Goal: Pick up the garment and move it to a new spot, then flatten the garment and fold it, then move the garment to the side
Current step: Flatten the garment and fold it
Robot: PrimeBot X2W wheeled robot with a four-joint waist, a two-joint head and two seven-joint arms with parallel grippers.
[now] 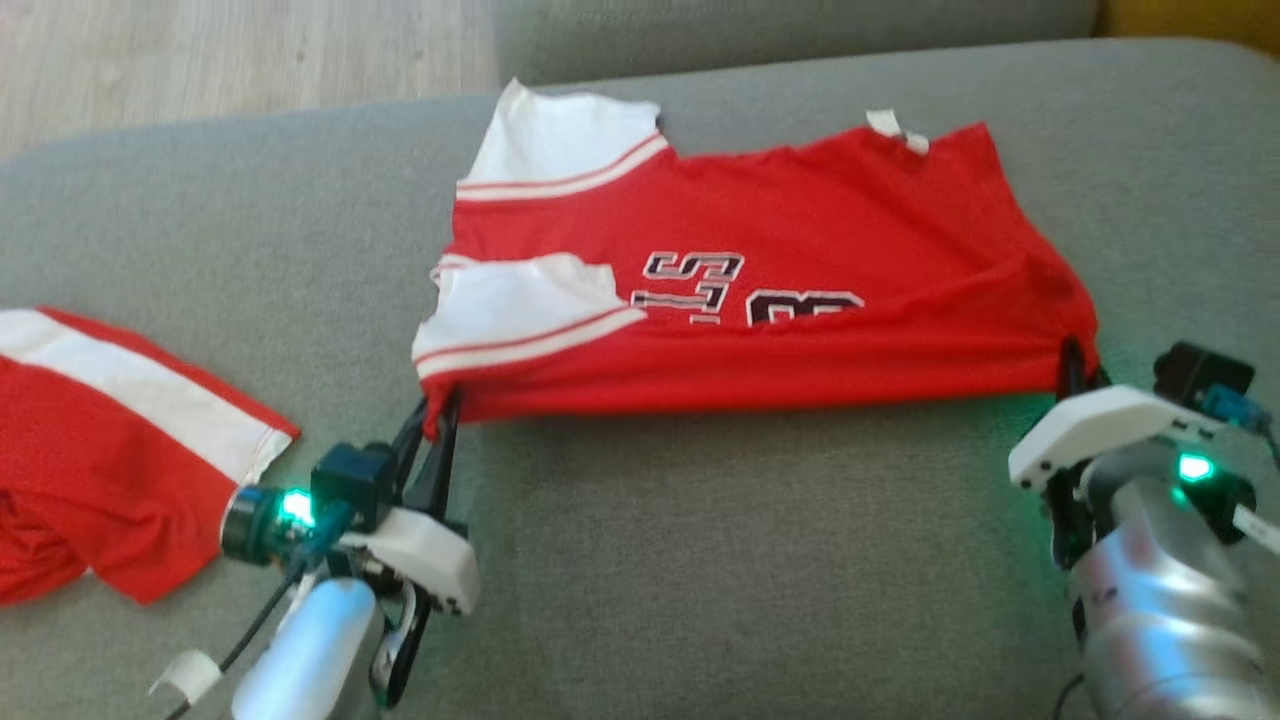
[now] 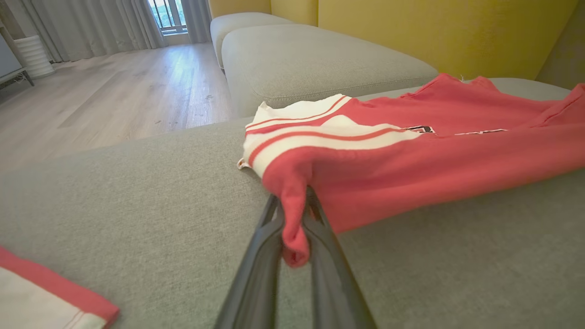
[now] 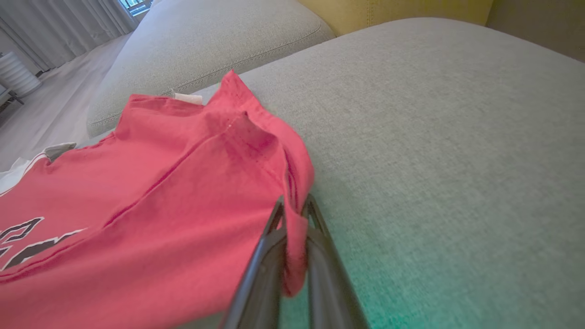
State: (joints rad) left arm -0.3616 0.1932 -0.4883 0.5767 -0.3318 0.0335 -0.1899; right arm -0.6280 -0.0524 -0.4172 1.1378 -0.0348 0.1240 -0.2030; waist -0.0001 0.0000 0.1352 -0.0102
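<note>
While both claws bite its near edge, the garment (image 1: 800,250) lies spread on the grey cushion (image 1: 700,560), red body flat and sleeve end to the left. A crease runs along its length and cuts the lettering, so it looks folded once, though I cannot be sure.

Left claw (image 1: 437,412): clenched on the near corner at the sleeve end. Its wrist view shows a nub of red cloth poking out between the fingers.

Right claw (image 1: 1076,362): clenched likewise on the near corner at the hem end, cloth pinched thin.

The near edge is drawn straight between the two grips. My judgement is that a hold at each end keeps that edge even, so the cloth moves as a flat panel rather than a bunch.

The nearer white sleeve (image 1: 520,310) rests on top of the red. The farther white sleeve (image 1: 560,140) lies out toward the cushion's back edge. A small white tag (image 1: 895,128) sits at the far hem.

A second red-and-white garment (image 1: 120,450) lies well apart to the left, untouched.

The step in hand is a fold or a drag; I cannot tell which.
</note>
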